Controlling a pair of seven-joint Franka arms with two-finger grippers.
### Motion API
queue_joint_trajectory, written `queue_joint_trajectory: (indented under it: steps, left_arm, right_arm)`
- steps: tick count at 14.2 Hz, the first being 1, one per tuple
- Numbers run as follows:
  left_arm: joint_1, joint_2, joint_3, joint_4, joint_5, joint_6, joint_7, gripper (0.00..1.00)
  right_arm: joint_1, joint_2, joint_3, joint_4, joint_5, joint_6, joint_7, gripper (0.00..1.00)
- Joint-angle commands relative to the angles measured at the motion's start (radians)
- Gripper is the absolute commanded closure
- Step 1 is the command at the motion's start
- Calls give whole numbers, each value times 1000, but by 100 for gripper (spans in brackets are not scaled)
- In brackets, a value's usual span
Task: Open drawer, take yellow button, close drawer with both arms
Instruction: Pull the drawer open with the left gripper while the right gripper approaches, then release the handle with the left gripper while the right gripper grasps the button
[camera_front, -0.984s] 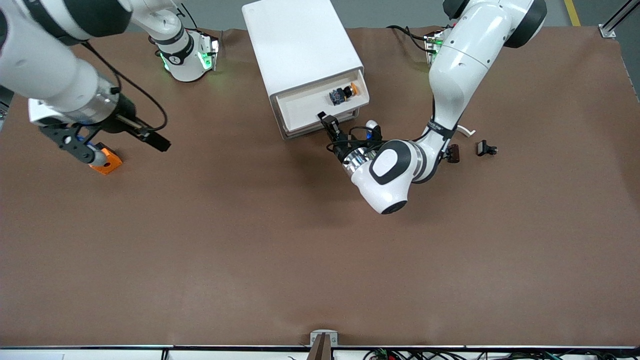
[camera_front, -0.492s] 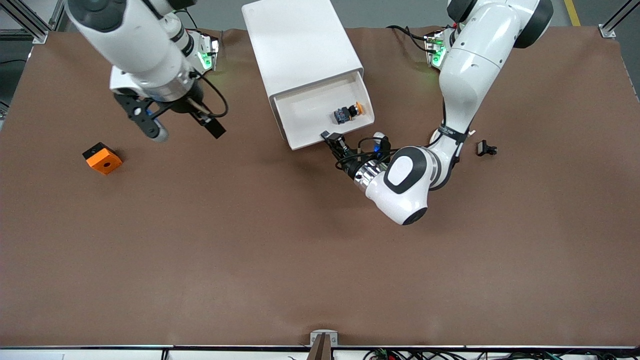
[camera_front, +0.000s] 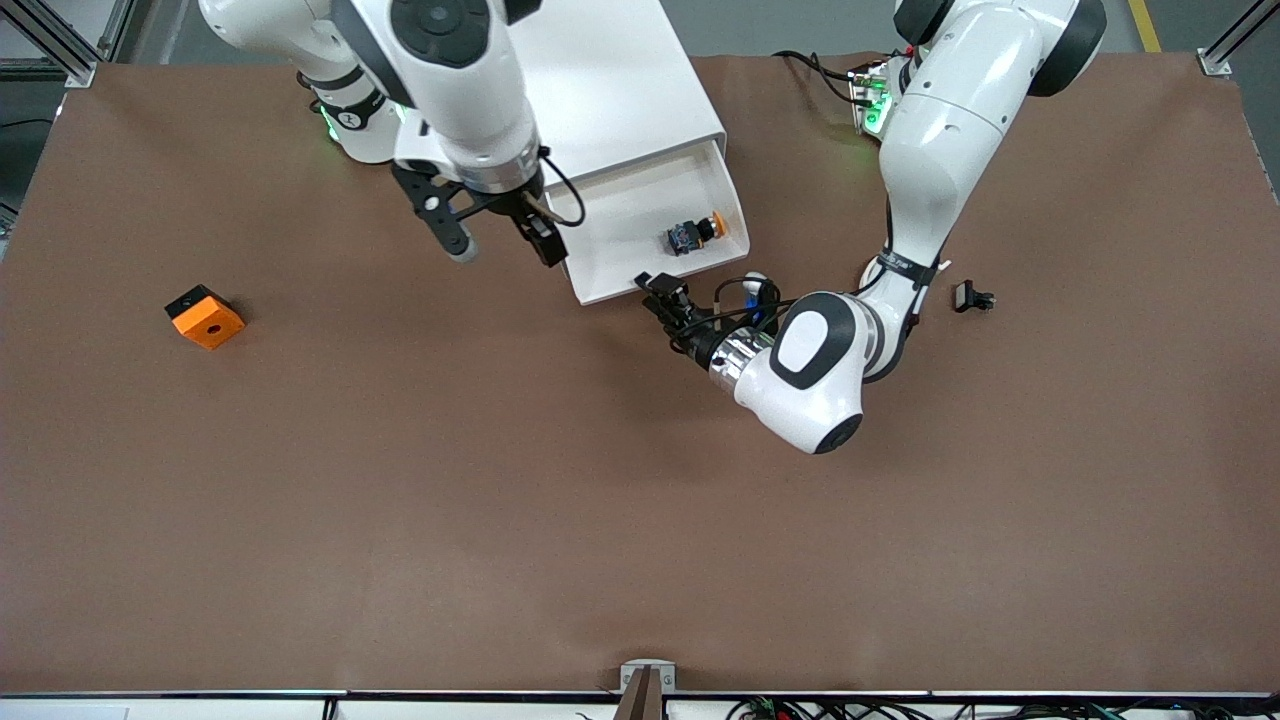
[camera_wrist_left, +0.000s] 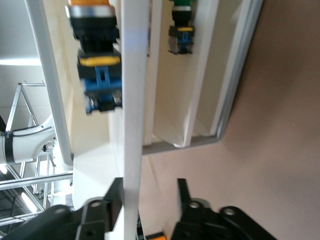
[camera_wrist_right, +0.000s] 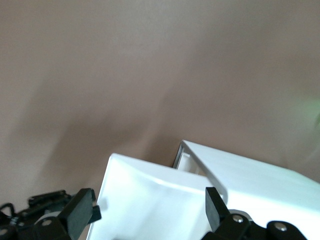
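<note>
The drawer stands pulled out of the white cabinet. Inside it lies the button, orange cap on a black body, on its side; the left wrist view shows the button past the drawer's front wall. My left gripper is at that front wall, open, its jaws straddling the wall with a gap on one side. My right gripper hangs open over the drawer's side toward the right arm's end; the right wrist view shows the drawer between the right gripper's fingers.
An orange block with a black hole lies on the brown table toward the right arm's end. A small black clip lies toward the left arm's end. A lower drawer shows a green-capped part.
The left gripper pulled the drawer farther out, then opened its jaws on the front wall. The right arm swung from the orange block over to the drawer.
</note>
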Motion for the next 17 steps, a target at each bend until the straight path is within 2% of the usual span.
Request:
queue_joint_trajectory:
  steps: [1, 3, 6, 8, 11, 15, 17]
  left_arm:
    - [43, -10, 9, 59, 12, -12, 5, 0]
    - [91, -18, 12, 75, 32, -12, 6, 0]
    - [117, -38, 8, 130, 222, -12, 23, 0]
    - [117, -67, 8, 131, 367, -10, 95, 0]
    - [112, -137, 3, 124, 620, -7, 319, 0]
    - [108, -167, 6, 124, 760, -9, 581, 0]
    - [103, -208, -3, 121, 874, -13, 767, 0]
  right_arm:
    - [52, 36, -12, 21, 11, 17, 74, 0]
    - [77, 51, -12, 23, 9, 23, 123, 0]
    - [117, 85, -12, 26, 9, 72, 215, 0]
    - [146, 126, -12, 44, 9, 95, 263, 0]
    - [166, 215, -12, 140, 11, 96, 330, 0]
    - [176, 283, -12, 214, 38, 100, 339, 0]
    - [179, 301, -12, 223, 54, 108, 339, 0]
